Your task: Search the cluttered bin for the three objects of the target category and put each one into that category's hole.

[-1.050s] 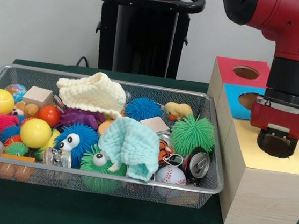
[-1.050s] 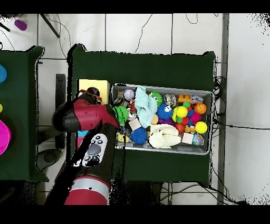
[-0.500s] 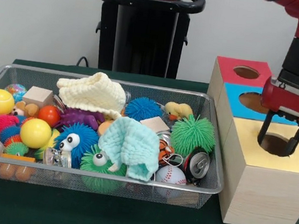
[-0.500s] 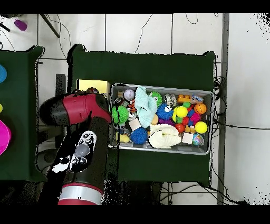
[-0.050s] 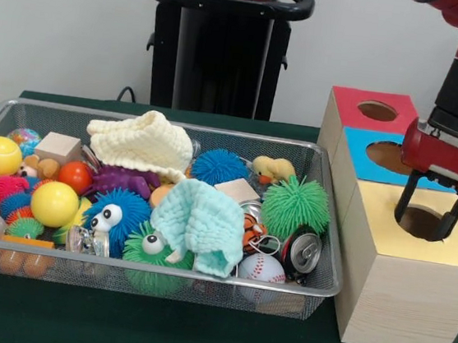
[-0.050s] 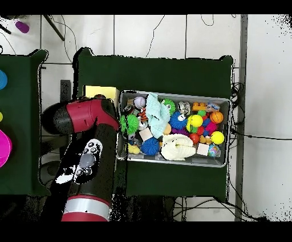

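Plain white wall behind, green-clothed table, pale tiled floor w/ loose cables.

Dark green tablecloth, tiled floor, purple object on floor

No legible text or labels
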